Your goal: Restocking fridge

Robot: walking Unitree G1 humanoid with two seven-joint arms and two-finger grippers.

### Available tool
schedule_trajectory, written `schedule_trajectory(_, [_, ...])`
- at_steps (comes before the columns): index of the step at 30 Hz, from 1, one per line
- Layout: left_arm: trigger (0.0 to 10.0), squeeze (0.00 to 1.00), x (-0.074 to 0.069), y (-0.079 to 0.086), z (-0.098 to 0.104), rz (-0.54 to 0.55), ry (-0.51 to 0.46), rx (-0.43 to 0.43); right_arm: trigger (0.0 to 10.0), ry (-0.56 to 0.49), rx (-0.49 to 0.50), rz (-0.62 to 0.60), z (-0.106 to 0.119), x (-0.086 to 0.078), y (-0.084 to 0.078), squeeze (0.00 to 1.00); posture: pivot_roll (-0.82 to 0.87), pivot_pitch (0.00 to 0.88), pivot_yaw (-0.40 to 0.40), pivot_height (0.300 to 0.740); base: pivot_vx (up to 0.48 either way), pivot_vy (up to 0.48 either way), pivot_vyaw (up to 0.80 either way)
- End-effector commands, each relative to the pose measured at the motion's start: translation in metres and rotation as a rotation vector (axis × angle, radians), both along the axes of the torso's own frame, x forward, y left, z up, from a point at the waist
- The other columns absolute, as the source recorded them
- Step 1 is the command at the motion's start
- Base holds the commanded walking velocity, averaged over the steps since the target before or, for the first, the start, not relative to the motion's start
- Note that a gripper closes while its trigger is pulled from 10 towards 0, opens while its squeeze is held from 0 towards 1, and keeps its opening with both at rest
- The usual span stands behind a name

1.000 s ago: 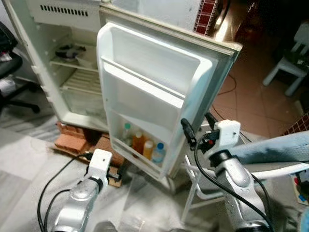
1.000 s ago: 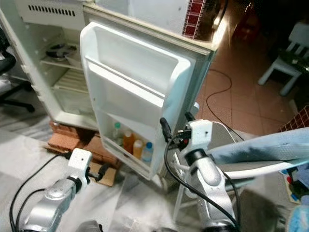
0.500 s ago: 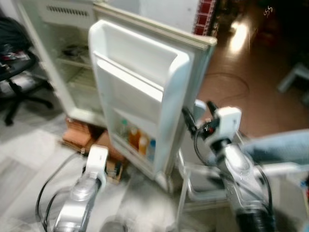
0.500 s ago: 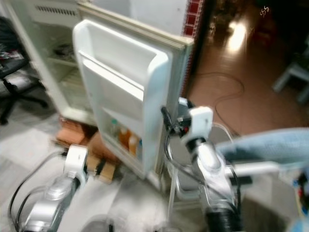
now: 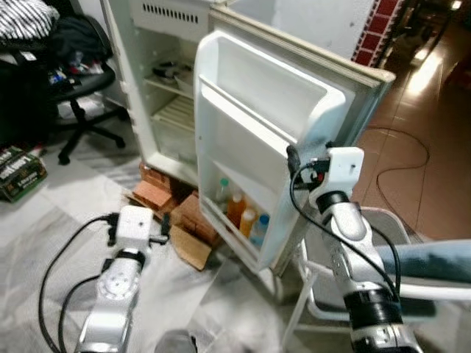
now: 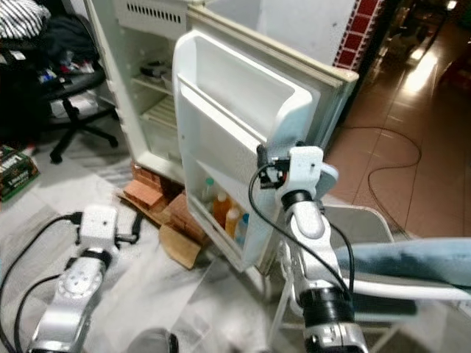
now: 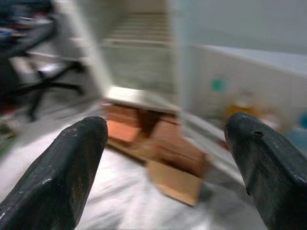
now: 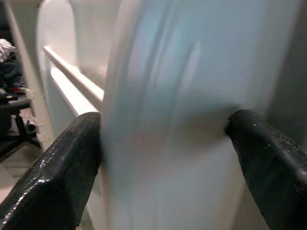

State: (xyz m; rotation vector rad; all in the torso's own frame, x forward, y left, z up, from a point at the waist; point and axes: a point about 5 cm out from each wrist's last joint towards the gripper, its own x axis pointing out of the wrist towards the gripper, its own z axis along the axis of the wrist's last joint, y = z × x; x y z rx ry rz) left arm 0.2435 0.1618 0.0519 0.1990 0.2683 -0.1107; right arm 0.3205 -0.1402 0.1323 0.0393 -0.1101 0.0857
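An office chair (image 5: pixel 81 95), a box (image 5: pixel 18 173) on the floor and flattened cardboard (image 5: pixel 184 235) lie around the open fridge (image 5: pixel 169 95), whose door (image 5: pixel 272 140) holds bottles (image 5: pixel 243 217) in its bottom shelf. The right gripper (image 8: pixel 163 158) has its fingers apart astride the door's edge; the left gripper (image 7: pixel 168 167), also spread, hangs low over the floor. Since a second ago the view has swung left, bringing more of the chair into sight.

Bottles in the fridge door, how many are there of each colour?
On the bottom shelf of the fridge door:
Green-capped bottle: 1
Orange bottle: 1
Yellow bottle: 1
Blue-capped bottle: 1
Total: 4
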Motion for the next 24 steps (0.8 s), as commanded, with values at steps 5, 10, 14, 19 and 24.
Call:
schedule_trajectory(5, [10.0,0.00,-0.002,-0.007,-0.004,-0.048,0.010,0.015,10.0,0.023,0.023,-0.052,0.010,0.018,-0.004,0.00,0.10,0.000,-0.055,0.740,0.000,0.000,0.00])
schedule_trajectory(10, [10.0,0.00,-0.003,-0.009,-0.006,-0.069,0.022,0.018,10.0,-0.023,0.277,0.422,0.038,0.001,0.043,0.00,0.11,0.000,-0.060,0.740,0.000,0.000,0.00])
schedule_trajectory(14, [10.0,0.00,-0.008,-0.013,-0.009,-0.105,0.047,0.009,10.0,-0.060,0.488,1.209,0.071,-0.085,0.068,0.00,0.10,0.000,-0.062,0.740,0.000,0.000,0.00])
schedule_trajectory(19, [10.0,0.00,-0.006,-0.013,-0.010,-0.116,0.048,0.016,10.0,0.006,0.535,1.195,0.062,-0.093,0.039,0.00,0.09,0.000,-0.058,0.740,0.000,0.000,0.00])
schedule_trajectory(24, [10.0,0.00,-0.003,-0.013,-0.010,-0.128,0.054,0.023,10.0,0.131,0.353,0.809,0.022,-0.068,0.004,0.00,0.08,0.000,-0.046,0.740,0.000,0.000,0.00])
